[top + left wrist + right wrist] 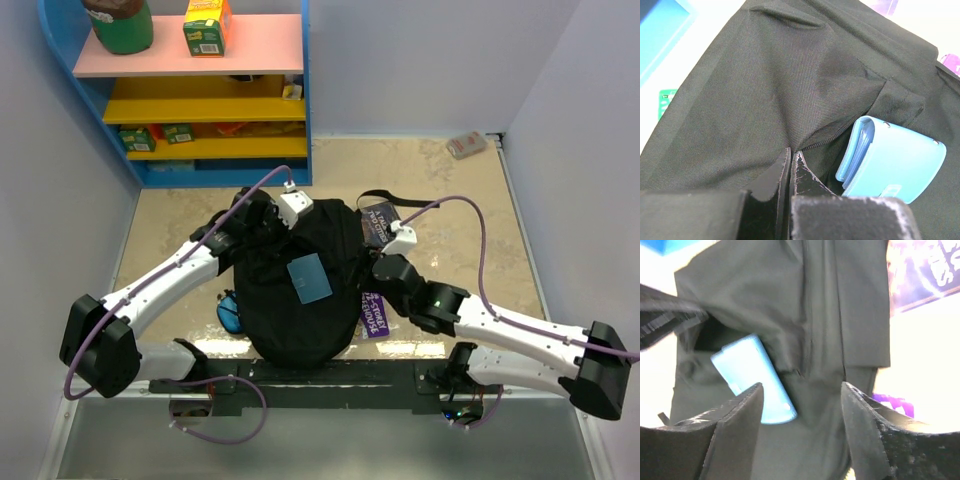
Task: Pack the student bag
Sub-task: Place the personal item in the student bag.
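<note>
- Purple book, against the right side of the student bag: white block lettering on the cover. The last word looks like "HOUSE". The word above it looks like "STOREY".
- Second purple book, by the bag's upper right: white lettering, which looks like "A TALE OF TWO CITIES".
- Right wrist view, purple cover at top right: large pale letters, blurred past reading.
- Yellow carton on the pink shelf: printed label, illegible.

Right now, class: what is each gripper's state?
Left gripper: shut, seemingly pinching the student bag at its opening.
Right gripper: open, holding nothing.
</note>
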`<state>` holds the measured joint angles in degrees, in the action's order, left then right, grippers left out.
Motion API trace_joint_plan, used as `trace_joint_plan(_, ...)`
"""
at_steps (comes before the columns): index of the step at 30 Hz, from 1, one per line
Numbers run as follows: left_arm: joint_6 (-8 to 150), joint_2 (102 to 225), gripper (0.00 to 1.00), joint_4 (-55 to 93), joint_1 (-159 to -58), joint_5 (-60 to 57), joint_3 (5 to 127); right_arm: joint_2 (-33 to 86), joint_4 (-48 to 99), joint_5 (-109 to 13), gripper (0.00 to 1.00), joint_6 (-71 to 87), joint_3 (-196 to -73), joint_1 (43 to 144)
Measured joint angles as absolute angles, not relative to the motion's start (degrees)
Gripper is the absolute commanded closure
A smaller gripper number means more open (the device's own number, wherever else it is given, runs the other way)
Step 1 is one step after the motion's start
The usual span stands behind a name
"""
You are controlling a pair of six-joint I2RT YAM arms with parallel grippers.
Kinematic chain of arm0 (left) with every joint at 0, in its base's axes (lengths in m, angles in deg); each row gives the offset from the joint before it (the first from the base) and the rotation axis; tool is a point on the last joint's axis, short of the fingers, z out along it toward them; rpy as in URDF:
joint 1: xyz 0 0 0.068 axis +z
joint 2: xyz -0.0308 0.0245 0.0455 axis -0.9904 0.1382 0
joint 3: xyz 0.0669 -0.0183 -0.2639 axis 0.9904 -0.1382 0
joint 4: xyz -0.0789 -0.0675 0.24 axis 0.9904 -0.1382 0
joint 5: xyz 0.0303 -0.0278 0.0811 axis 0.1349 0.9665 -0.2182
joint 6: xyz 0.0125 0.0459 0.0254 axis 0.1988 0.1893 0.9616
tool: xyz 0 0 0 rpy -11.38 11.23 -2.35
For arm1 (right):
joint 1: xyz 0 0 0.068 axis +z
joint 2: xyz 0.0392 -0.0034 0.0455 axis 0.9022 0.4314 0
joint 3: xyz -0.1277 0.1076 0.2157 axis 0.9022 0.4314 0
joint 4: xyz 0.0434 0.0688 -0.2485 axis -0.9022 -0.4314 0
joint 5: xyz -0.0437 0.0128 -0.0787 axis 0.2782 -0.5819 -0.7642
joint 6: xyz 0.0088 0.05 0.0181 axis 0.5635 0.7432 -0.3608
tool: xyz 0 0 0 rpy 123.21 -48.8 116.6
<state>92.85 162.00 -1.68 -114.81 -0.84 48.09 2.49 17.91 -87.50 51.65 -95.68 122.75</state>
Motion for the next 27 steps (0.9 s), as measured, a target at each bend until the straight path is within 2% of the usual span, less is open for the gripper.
trace_joint_plan(3,92.9,162.0,1.00,-1.7,-114.8,-0.8,48.1,2.3,17.6,-85.7,0.45,51.8,-93.8,124.1)
trace_joint_plan(10,93.9,162.4,1.00,-1.7,-114.8,-0.8,48.1,5.7,21.3,-82.9,0.36,51.6,-88.6,132.6)
trace_joint_plan(15,95.4,163.2,1.00,-1.7,-114.8,-0.7,48.1,9.5,26.0,-82.0,0.36,50.8,-88.1,134.8)
trace_joint_plan(18,95.8,163.2,1.00,-1.7,-114.8,-0.6,48.1,12.0,29.3,-82.5,0.40,49.6,-88.1,134.9)
trace_joint_plan(21,96.3,163.2,1.00,-1.9,-114.8,-0.4,48.1,16.3,31.0,-83.7,0.51,48.4,-89.1,134.9)
trace_joint_plan(27,96.8,163.2,1.00,-2.2,-114.8,0.4,48.1,23.2,33.5,-85.7,0.60,46.4,-91.9,134.9)
